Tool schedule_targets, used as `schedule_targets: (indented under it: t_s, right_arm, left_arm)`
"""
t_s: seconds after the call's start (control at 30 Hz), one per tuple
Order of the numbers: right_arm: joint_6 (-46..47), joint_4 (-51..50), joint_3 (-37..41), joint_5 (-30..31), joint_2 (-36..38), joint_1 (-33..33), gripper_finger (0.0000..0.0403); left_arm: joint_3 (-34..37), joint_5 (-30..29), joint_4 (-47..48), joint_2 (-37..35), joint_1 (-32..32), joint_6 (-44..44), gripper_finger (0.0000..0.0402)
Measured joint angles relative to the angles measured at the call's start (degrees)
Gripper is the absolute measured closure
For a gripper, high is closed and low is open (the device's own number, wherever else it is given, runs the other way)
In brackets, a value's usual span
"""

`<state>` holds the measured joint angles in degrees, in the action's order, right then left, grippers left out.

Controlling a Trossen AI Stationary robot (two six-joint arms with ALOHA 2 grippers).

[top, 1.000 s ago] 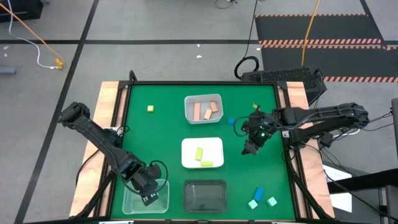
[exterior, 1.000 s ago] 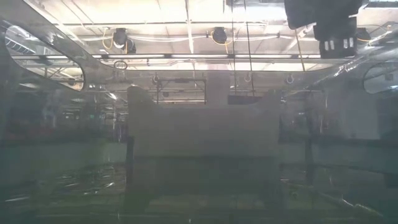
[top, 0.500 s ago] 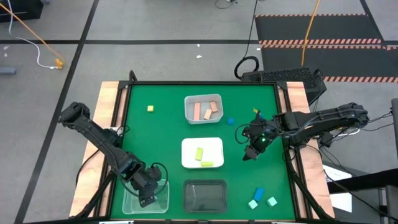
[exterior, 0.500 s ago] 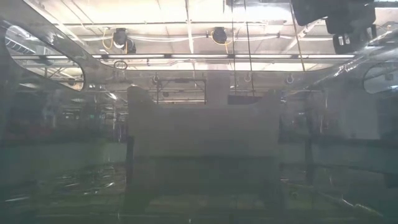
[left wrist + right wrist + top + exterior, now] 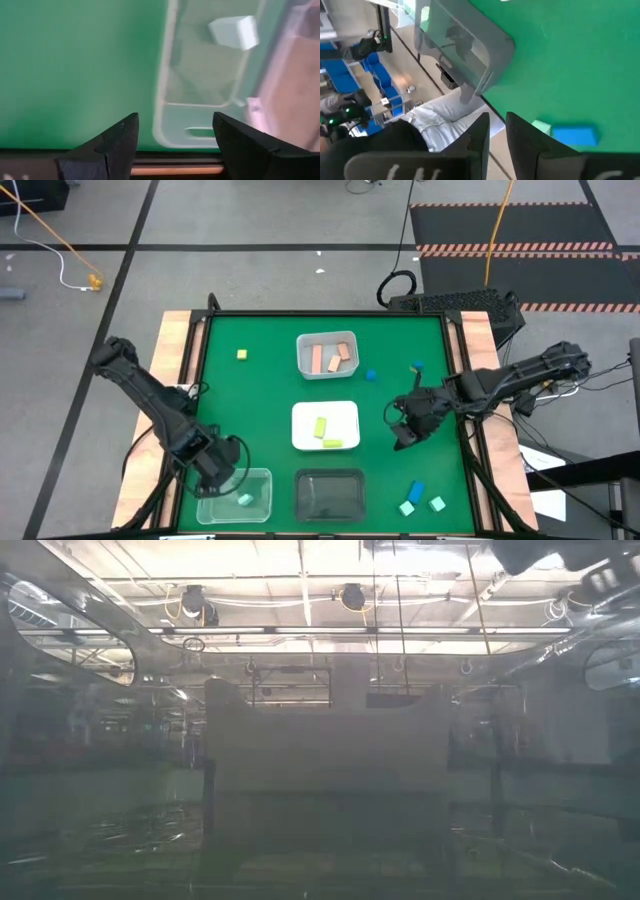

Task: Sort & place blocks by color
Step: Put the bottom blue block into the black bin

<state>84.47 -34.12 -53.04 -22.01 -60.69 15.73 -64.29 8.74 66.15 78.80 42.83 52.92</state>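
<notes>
left tool [image 5: 222, 477] open by clear tray [image 5: 262, 476] rim (mint block [image 5: 244, 499] inside); right tool [image 5: 402, 438] shut, empty, mid-mat.

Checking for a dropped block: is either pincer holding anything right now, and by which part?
Nothing is held. The left pincer is open above the clear tray, where a mint block lies loose. The right pincer is shut with nothing between its fingers.
</notes>
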Motion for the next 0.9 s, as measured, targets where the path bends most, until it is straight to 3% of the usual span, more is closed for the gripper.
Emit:
schedule_targets:
  t_s: [0.27,0.57,0.73,0.9]
  right_arm:
    - [16.54,-1.86,0.04,0.95,-3.23,9.03,0.0293]
    - [40.51,-0.77,0.04,0.65,-10.62,17.94,0.0225]
    - [46.48,-0.38,0.04,0.59,-14.69,19.59,0.0216]
    - [47.01,3.03,2.41,-1.84,-18.16,20.02,0.0216]
  left_arm:
    - [-0.02,-16.92,11.73,-6.51,-1.22,-5.49,0.0147]
    - [-0.02,-36.32,13.4,-11.58,-7.32,1.02,0.0147]
    - [-0.02,-41.28,13.39,-12.57,-11.19,5.12,0.0147]
    - [-0.02,-42.16,13.34,-12.54,-14.23,6.12,0.0147]
